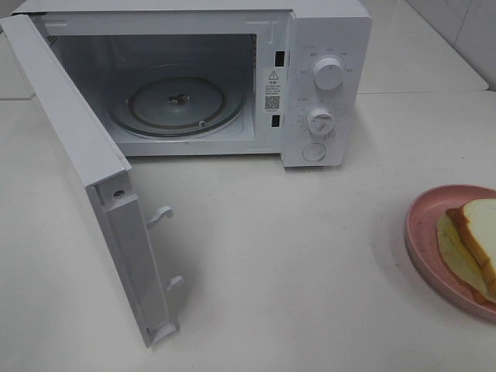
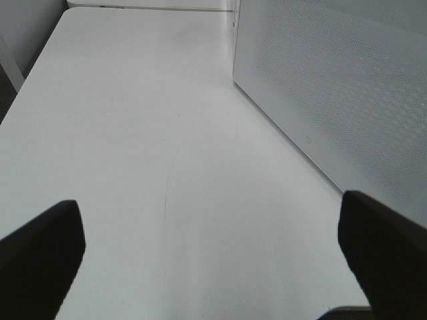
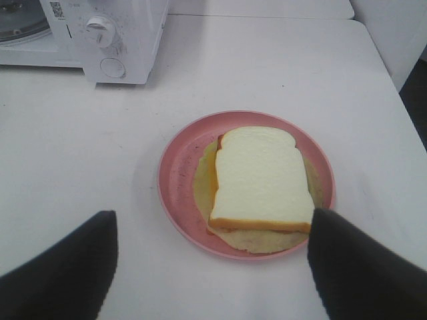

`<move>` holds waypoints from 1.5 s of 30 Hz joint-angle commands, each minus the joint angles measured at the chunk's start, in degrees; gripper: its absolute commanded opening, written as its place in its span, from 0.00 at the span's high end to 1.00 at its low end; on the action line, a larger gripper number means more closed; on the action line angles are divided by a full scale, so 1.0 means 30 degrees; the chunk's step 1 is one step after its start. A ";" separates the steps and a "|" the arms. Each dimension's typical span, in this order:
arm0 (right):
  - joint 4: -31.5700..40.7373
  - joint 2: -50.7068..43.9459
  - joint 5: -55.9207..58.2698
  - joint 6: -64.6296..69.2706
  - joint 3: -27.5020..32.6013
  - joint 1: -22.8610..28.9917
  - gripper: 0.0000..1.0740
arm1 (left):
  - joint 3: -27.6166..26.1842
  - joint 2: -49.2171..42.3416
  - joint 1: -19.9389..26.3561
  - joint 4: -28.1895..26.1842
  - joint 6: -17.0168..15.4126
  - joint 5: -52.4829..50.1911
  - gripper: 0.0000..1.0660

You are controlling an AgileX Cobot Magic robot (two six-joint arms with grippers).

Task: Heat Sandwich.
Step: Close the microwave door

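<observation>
- Right gripper (image 3: 210,267) hangs with jaws spread and empty above the sandwich (image 3: 261,179) on the pink plate (image 3: 175,177), right of the microwave (image 1: 325,77): lower squarely, clasp the plate rim.
- Left gripper (image 2: 210,257), spread wide, holds nothing.
- The high view shows the open door (image 1: 85,163) and turntable (image 1: 177,105).

Neither arm is seen in the high view. In the left wrist view, the left gripper (image 2: 213,253) is held with its jaws spread wide; two dark fingers (image 2: 40,257) are seen at either side, and nothing is held between them. In the right wrist view, the right gripper (image 3: 213,263) is held about as high, pointing downward, its jaws also parted and empty, with dark fingers (image 3: 360,267) seen at both sides.
</observation>
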 commanded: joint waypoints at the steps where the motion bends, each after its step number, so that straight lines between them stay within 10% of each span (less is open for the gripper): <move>1: 0.0057 -0.0516 -0.0286 -0.0210 -0.0019 -0.0153 0.29 | 0.0038 -0.0153 0.0000 0.0019 -0.0057 -0.0153 0.08; 45: 0.0057 -0.0516 -0.0286 -0.0210 -0.0019 -0.0153 0.30 | -0.0267 -0.0153 0.0000 0.0076 -0.0382 -0.0573 0.08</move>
